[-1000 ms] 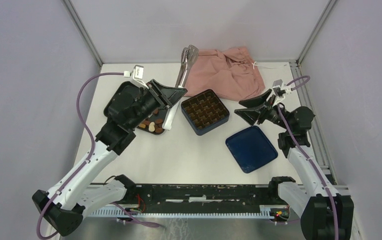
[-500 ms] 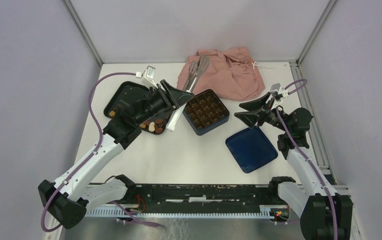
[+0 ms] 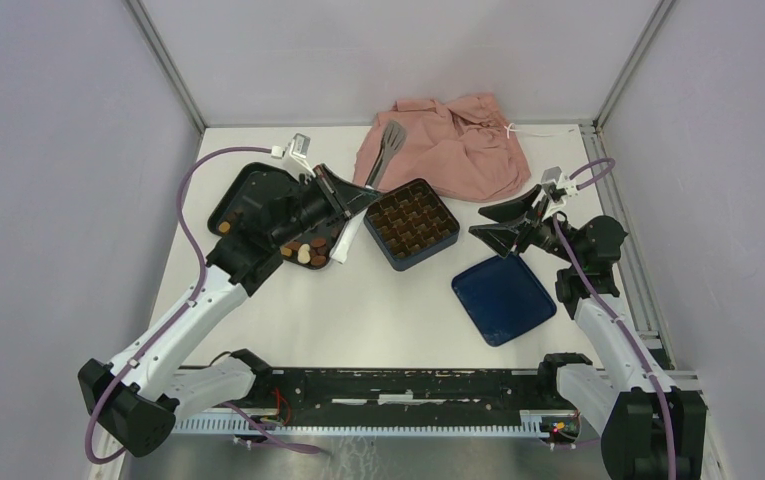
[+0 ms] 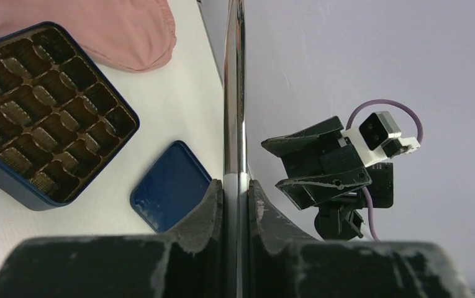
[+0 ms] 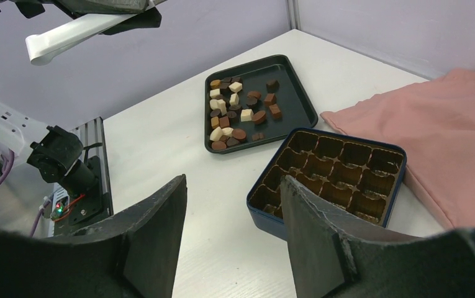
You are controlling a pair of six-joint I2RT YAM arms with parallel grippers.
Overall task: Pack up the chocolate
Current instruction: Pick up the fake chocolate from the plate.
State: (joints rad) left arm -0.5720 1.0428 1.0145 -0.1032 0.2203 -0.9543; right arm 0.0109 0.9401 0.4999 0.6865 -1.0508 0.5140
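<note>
The chocolate (image 3: 304, 250) lies as several brown, tan and cream pieces in the black tray (image 3: 248, 190), also seen as chocolate (image 5: 238, 115) in the right wrist view. My left gripper (image 3: 351, 200) is shut on metal tongs (image 3: 386, 145). The tongs (image 4: 235, 93) run up from between the left gripper (image 4: 236, 183) fingers, their arms pressed together, and their tips hang over the pink cloth. The blue box (image 3: 410, 223) with its gridded insert sits empty just right of that gripper. My right gripper (image 3: 503, 222) stands open and empty right of the box; its opening (image 5: 233, 180) faces the box (image 5: 334, 171).
The box's blue lid (image 3: 503, 298) lies flat on the table below the right gripper. A crumpled pink cloth (image 3: 458, 145) lies at the back, touching the box's far side. The walls of the enclosure stand close at left, right and back.
The left arm sank a little and shifted slightly right with the tongs. The tongs' arms, spread apart half a second ago, are now squeezed together. The right gripper shifted only slightly.
</note>
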